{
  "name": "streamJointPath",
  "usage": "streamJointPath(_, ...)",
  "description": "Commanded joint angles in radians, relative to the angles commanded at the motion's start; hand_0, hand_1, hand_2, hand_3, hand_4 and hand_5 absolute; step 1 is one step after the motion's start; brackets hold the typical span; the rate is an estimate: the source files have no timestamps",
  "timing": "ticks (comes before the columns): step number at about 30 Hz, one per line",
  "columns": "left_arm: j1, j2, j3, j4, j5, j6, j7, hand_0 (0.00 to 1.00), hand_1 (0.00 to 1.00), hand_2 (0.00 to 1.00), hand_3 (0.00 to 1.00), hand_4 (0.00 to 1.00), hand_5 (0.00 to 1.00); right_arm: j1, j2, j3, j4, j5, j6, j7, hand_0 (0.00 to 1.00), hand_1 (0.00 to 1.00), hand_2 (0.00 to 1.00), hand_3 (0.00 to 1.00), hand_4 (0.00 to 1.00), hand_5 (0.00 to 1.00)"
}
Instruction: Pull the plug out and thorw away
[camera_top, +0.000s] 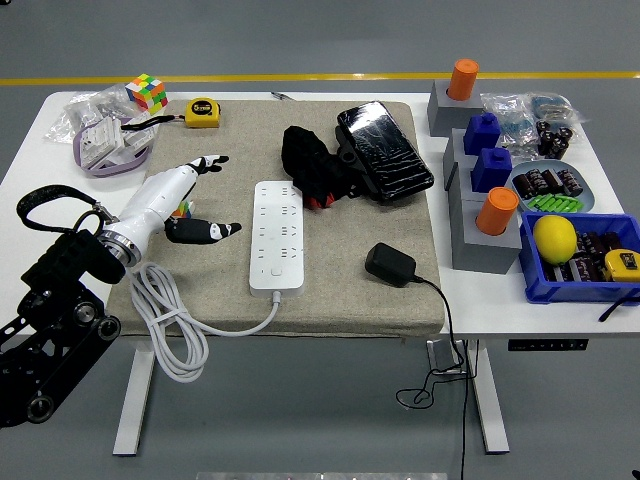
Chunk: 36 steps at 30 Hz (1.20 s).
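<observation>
Your left hand (185, 205) comes in from about eight o'clock on its black arm and hovers over the left part of the beige mat (340, 290), its white fingers spread and relaxed, black fingertips (217, 159) pointing toward three o'clock, holding nothing. Just to its right, at the mat's middle, lies the white power strip (277, 234), lengthwise toward twelve o'clock, with no plug showing in its sockets. Its white cord (170, 325) leaves the strip's near end and loops off the mat's edge at about seven o'clock. The black plug (391, 265), an adapter block, lies on the mat at about four o'clock from the strip, well apart from your hand; its thin black cable (449, 330) runs over the table's near edge and hangs down. At twelve o'clock from the strip you see a black bundle (312, 165) with a bit of red beside a shiny black flat case (385, 150). Toward ten o'clock on the white table (30, 150) sit a colour cube (147, 92), a yellow tape measure (203, 111) and clear bags (100, 125). At three o'clock stand grey blocks (480, 235) with orange and blue pieces, and a blue bin (570, 285) with a lemon (555, 238).
</observation>
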Motion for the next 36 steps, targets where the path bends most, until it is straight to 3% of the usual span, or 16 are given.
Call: streamJointPath(36, 0.002, -0.003, -0.004, -0.010, 0.002, -0.009, 0.005, 0.841, 0.895, 0.883, 0.936, 0.902, 0.296, -0.006, 0.004, 0.011, -0.001, 0.000, -0.004, 0.000, 0.568, 0.646, 0.670, 0.567, 0.970, 0.496)
